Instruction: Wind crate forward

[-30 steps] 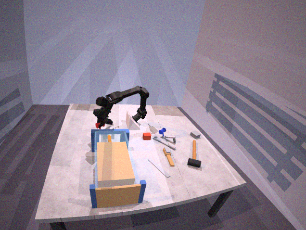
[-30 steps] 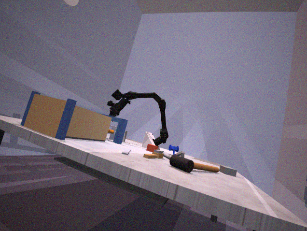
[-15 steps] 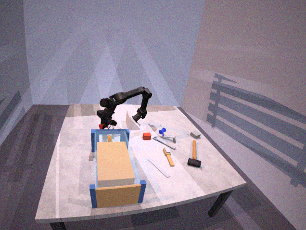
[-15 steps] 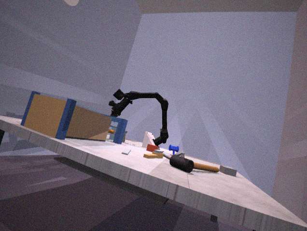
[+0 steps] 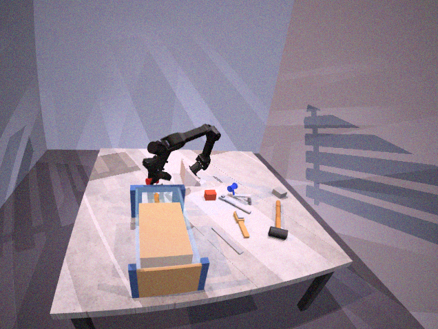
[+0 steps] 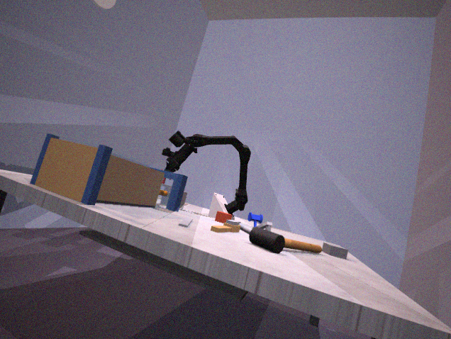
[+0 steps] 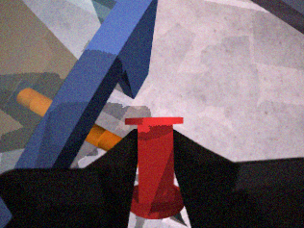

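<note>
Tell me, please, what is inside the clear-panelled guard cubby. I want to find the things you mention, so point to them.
A tan crate (image 5: 163, 228) (image 6: 127, 180), and an orange piece (image 5: 156, 197) (image 6: 164, 192) (image 7: 36, 101) ahead of it. The crate hides the floor beneath.

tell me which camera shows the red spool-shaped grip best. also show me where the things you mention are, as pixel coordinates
The wrist view: the red grip (image 5: 149, 181) (image 6: 163, 180) (image 7: 155, 160) fills the space between the fingers, flange and shaft both visible. The top view shows only a small red bit below the gripper (image 5: 153, 182) (image 6: 169, 170) (image 7: 155, 158); the exterior, a sliver behind the frame.

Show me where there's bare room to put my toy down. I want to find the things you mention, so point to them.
Bare top lies between the mallet (image 5: 277, 232) (image 6: 266, 240) and the table's near right corner. It's crowded around the blue spool (image 5: 232, 187) (image 6: 254, 218), red block (image 5: 210, 195) (image 6: 223, 217) and grey tools.
</note>
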`<state>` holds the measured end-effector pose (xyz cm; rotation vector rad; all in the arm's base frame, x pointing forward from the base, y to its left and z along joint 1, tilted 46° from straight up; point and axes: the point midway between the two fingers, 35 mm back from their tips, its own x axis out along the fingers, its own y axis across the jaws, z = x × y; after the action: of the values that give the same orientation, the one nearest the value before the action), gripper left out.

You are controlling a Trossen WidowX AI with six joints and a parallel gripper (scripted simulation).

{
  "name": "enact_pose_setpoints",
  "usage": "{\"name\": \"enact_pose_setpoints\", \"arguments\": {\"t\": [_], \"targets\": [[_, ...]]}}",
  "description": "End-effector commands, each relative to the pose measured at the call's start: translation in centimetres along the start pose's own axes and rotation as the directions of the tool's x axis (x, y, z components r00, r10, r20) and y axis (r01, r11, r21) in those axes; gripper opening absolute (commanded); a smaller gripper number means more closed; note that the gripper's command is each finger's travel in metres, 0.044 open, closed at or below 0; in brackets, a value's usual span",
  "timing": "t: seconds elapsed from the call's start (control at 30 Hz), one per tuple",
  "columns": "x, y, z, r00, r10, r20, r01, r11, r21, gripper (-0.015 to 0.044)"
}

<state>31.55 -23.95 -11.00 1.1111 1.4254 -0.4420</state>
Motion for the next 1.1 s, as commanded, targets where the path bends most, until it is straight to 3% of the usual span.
{"name": "enact_pose_setpoints", "arguments": {"t": [0.0, 1.07], "targets": [[0.0, 1.1, -1.6, 0.999, 0.016, -0.038, -0.016, 1.0, 0.004, 0.0], [-1.9, 2.6, -5.2, 0.999, 0.017, -0.041, -0.016, 1.0, 0.005, 0.0]]}}
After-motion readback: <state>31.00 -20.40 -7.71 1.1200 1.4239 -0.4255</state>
